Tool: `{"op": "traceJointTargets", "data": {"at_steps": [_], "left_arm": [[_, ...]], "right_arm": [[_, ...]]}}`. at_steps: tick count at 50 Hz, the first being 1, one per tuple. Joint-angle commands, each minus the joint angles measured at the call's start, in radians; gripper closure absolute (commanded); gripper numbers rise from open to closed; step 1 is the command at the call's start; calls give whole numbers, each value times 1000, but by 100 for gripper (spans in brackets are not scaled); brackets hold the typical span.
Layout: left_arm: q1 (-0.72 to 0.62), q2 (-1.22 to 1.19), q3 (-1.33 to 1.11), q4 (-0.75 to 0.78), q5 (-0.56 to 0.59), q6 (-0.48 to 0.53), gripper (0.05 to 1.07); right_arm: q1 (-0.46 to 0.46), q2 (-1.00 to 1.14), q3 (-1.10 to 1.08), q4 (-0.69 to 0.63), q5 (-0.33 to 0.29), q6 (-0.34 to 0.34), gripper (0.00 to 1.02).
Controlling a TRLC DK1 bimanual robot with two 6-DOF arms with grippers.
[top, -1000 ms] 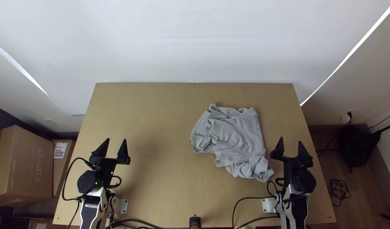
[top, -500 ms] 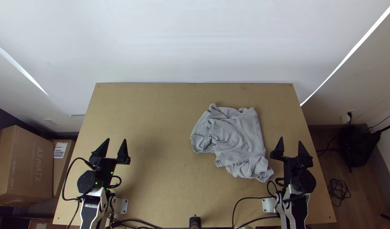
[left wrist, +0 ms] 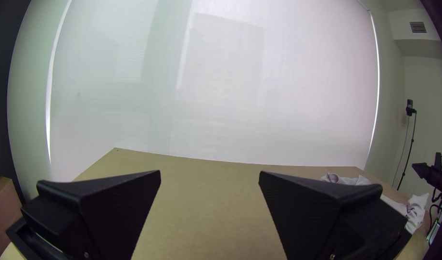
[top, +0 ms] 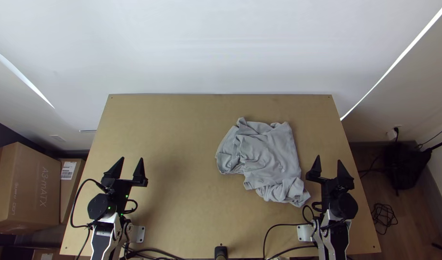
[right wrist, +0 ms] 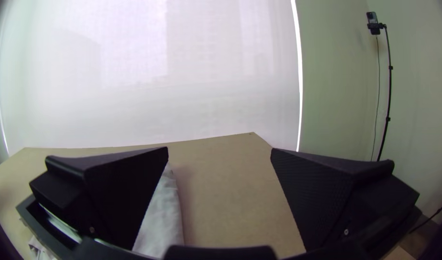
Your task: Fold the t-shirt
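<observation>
When one looks at the top view as a clock face centred on the table (top: 182, 120), the grey t-shirt (top: 266, 154) lies between the centre and the edge at 3 o'clock. It lies bunched, with many wrinkles. Its part toward 3 o'clock is flatter and has quite a straight edge, while the cloth toward 5 o'clock is gathered in thick creases and ends in a narrow corner. Another small tip points to 12 o'clock, and the part toward 9 o'clock has a rounded outline.

The left gripper (top: 132, 159) is above the table, toward 9 o'clock, well apart from the cloth. Its two black fingers are spread wide, and bare table is seen between them in the left wrist view.

The right gripper (top: 329, 159) is toward 3 o'clock, near the cloth's flat side, and a strip of table separates them in the top view. Its fingers are also widely spread, with nothing between the tips. In the right wrist view, a part of the t-shirt appears behind one finger.

Both grippers point toward 12 o'clock. Beyond the table at 9 o'clock there is a cardboard box (top: 31, 188), and beyond it at 4 o'clock a coiled cable (top: 384, 215) lies on the floor.
</observation>
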Motion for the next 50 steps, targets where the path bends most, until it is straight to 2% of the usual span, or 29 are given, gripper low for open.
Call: {"op": "traceJointTargets", "data": {"at_steps": [1,4,6,14,18,21,33,40,50], "left_arm": [[5,-6,-38,-26,8,10,9],[5,-6,-38,-26,8,10,9],[5,-6,-38,-26,8,10,9],[5,-6,-38,-26,8,8,9],[-18,-6,-38,-25,8,-65,9],[-35,-6,-38,-28,8,-70,9],[63,-6,-32,-23,7,-53,9],[64,-6,12,-57,8,-18,9],[63,18,78,-49,8,19,9]], "right_arm": [[4,-4,-12,-10,-7,12,4],[-9,-4,-12,-10,-5,-4,4],[-20,-4,-12,-10,-5,-43,4],[-17,-6,-12,-10,-7,-62,4],[-9,-6,-13,-7,-8,-59,4],[12,-6,-12,-7,-8,-62,4],[38,-4,59,3,-7,-86,4],[60,10,119,43,-7,-142,4],[73,208,255,89,-8,-171,4]]}}
